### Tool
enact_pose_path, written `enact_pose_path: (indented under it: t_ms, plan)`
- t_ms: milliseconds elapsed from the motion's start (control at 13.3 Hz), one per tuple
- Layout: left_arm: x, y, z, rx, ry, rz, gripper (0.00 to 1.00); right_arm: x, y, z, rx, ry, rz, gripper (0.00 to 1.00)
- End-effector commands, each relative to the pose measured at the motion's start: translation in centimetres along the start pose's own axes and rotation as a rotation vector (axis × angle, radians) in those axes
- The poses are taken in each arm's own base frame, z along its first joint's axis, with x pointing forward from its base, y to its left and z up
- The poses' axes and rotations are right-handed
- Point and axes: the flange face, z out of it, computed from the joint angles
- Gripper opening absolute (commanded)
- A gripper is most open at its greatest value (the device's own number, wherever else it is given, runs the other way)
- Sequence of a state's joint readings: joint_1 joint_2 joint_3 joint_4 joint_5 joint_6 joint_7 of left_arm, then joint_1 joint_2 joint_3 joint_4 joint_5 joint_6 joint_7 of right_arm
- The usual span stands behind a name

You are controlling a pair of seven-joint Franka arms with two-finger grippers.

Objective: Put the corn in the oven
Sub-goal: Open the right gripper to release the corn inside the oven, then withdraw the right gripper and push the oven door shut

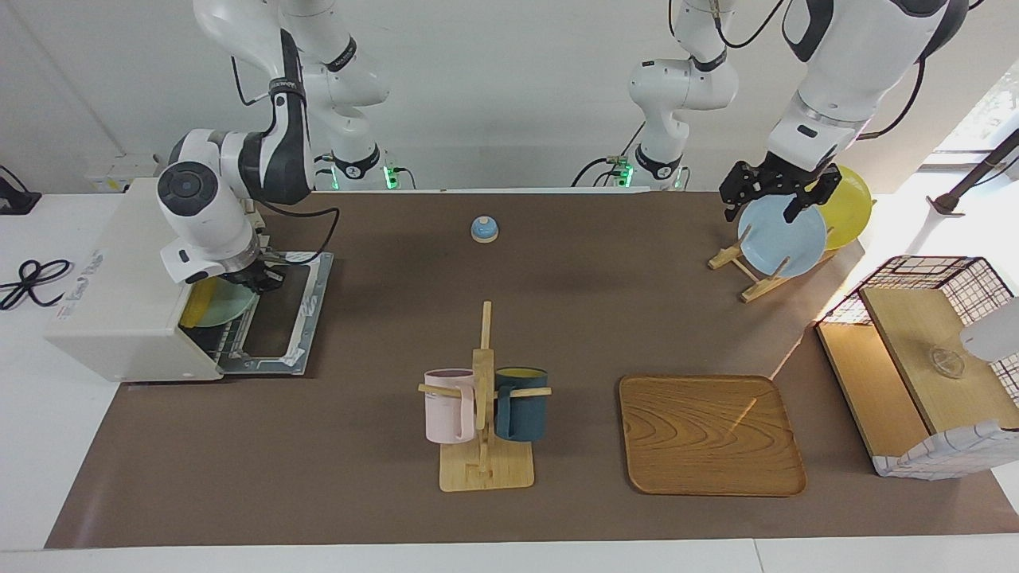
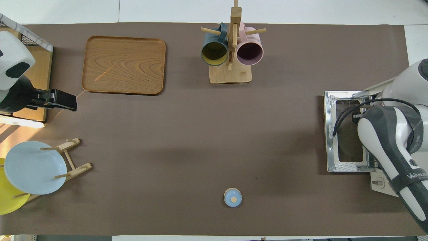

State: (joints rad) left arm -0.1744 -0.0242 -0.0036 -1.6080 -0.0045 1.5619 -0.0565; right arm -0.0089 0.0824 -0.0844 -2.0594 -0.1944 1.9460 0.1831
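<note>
The yellow corn [image 1: 197,305] lies on a pale green plate [image 1: 228,301]. Plate and corn sit partly inside the mouth of the off-white oven [image 1: 119,270], above its dropped door [image 1: 283,314]. My right gripper [image 1: 255,280] is shut on the plate's rim at the oven opening. In the overhead view my right arm hides the corn and the plate, and only the oven door [image 2: 329,134] shows. My left gripper [image 1: 774,197] hangs open over the table between the blue plate [image 1: 782,239] on its rack and the wooden tray, holding nothing.
A mug rack [image 1: 483,398] with a pink and a dark mug stands mid-table, with a wooden tray [image 1: 708,434] beside it. A small blue bell [image 1: 484,229] sits near the robots. A wire-and-wood basket box [image 1: 923,358] and a yellow plate [image 1: 850,208] are at the left arm's end.
</note>
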Motion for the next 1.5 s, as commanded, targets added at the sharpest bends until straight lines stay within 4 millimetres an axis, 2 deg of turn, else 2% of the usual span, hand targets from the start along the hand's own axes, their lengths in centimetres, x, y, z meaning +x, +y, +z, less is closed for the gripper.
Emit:
enact_pose_path:
  t_ms: [0, 150, 300, 525, 675, 825, 900, 975, 1050, 1125, 1425]
  plan:
    - [-0.1, -0.1, 0.3, 0.006, 0.004, 0.004, 1.00, -2.0, 1.0, 2.0, -0.002, 0.041, -0.020, 0.00]
    - [-0.2, 0.0, 0.2, 0.007, 0.001, 0.007, 1.00, -1.9, 0.8, 2.0, -0.001, 0.048, -0.020, 0.00]
    - [-0.3, -0.1, 0.2, 0.007, -0.002, 0.006, 1.00, -1.7, 0.6, 1.8, 0.005, 0.053, -0.016, 0.20]
    - [-0.4, 0.1, 0.1, 0.007, -0.001, 0.007, 1.00, -1.2, -0.4, 0.7, 0.048, 0.056, -0.005, 0.44]
    - [-0.3, -0.2, 0.0, 0.006, 0.002, 0.003, 1.00, -1.3, -3.1, -0.7, 0.048, 0.062, -0.051, 0.65]
    - [-0.4, -0.7, 0.0, 0.006, 0.002, -0.006, 1.00, -1.0, -6.0, -2.4, 0.038, 0.068, -0.056, 0.67]
    - [-0.4, -0.8, 0.0, 0.007, 0.002, -0.010, 1.00, -1.1, -7.4, -2.7, 0.040, 0.079, -0.038, 0.64]
    - [-0.4, -0.9, 0.0, 0.007, 0.002, -0.011, 1.00, -1.4, -9.1, -2.8, 0.068, 0.089, -0.019, 0.45]
    - [-0.4, -0.8, 0.0, 0.008, 0.001, -0.008, 1.00, -1.5, -9.9, -2.4, 0.105, 0.102, -0.007, 0.21]
    - [-0.4, -0.8, 0.0, 0.007, 0.002, -0.008, 1.00, -1.7, -10.1, -0.8, 0.115, 0.109, -0.007, 0.00]
    - [-0.4, -0.8, 0.0, 0.007, 0.002, -0.008, 1.00, -2.7, -10.5, 4.0, 0.130, 0.132, -0.006, 0.00]
